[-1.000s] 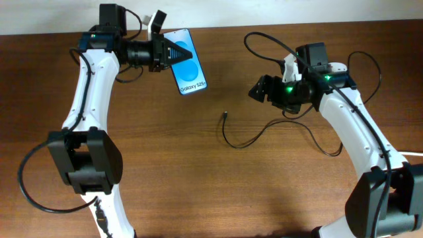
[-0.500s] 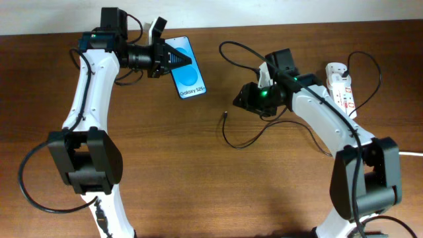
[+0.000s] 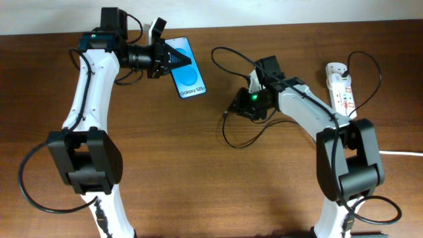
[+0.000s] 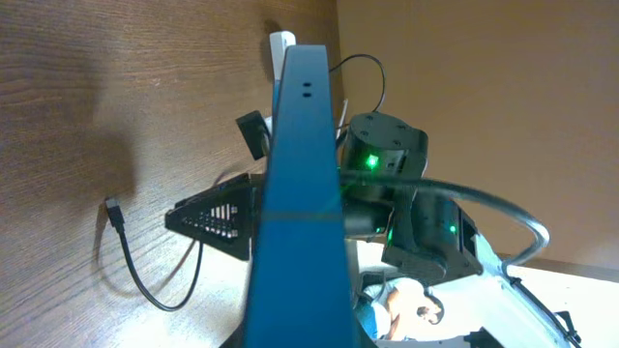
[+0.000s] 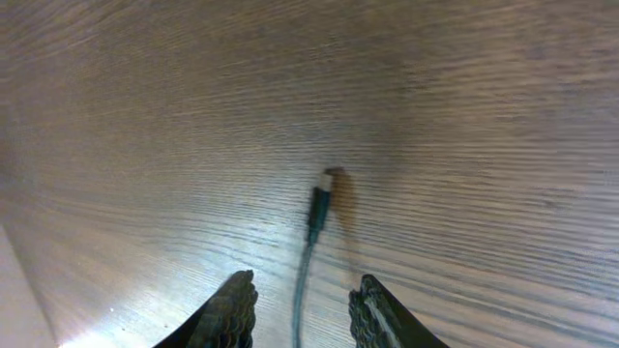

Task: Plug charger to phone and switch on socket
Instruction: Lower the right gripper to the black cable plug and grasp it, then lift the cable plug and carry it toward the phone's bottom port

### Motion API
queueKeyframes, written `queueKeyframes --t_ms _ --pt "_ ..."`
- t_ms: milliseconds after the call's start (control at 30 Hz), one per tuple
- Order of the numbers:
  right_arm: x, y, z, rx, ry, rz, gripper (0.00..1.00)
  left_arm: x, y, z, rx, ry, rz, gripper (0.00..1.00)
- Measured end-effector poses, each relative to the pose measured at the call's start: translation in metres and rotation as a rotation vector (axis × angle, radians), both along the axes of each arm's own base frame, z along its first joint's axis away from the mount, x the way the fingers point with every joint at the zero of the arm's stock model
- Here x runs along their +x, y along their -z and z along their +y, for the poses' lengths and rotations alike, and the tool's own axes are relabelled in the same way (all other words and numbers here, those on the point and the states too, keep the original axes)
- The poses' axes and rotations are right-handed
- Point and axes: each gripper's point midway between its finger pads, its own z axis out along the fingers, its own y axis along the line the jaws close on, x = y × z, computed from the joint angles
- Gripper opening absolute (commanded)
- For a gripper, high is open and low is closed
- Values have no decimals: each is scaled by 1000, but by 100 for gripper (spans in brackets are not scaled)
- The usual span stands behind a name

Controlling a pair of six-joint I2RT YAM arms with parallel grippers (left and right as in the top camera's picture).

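Note:
My left gripper point(image 3: 173, 57) is shut on the left long side of the phone point(image 3: 188, 76) and holds it off the table at the back left, its blue screen facing up. In the left wrist view the phone point(image 4: 295, 193) shows edge-on. The charger's thin black cable lies looped mid-table with its small plug point(image 3: 225, 116) free. My right gripper point(image 3: 235, 110) hovers just over that plug end. In the right wrist view its jaws point(image 5: 302, 295) stand apart astride the cable, touching neither side, with the plug point(image 5: 318, 206) just ahead. The white socket point(image 3: 341, 89) lies at the far right.
The socket's thick white cord point(image 3: 404, 153) runs off the right edge. The table's back edge meets a pale wall point(image 3: 297, 12). The black cable's loop point(image 3: 239, 146) sprawls between the plug and the right arm's base.
The right arm swung left from beside the socket to over the cable's plug end, and its jaws narrowed. The left gripper kept hold of the phone, hardly moving.

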Motion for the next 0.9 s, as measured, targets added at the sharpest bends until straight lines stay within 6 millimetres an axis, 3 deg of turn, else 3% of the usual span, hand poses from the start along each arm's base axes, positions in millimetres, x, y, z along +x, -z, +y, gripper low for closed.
queueKeyframes --t_ms 133,300,700,900 --pt "-9 15 22 -2 -19 38 35 -2 1 0 1 0 16 0" --pt "-15 42 24 -24 -5 100 31 -2 1 0 1 0 16 0" --pt "-4 46 27 -17 0 61 21 -3 1 0 1 0 23 0" --pt "-4 47 25 -25 8 64 5 -3 1 0 1 0 24 0"
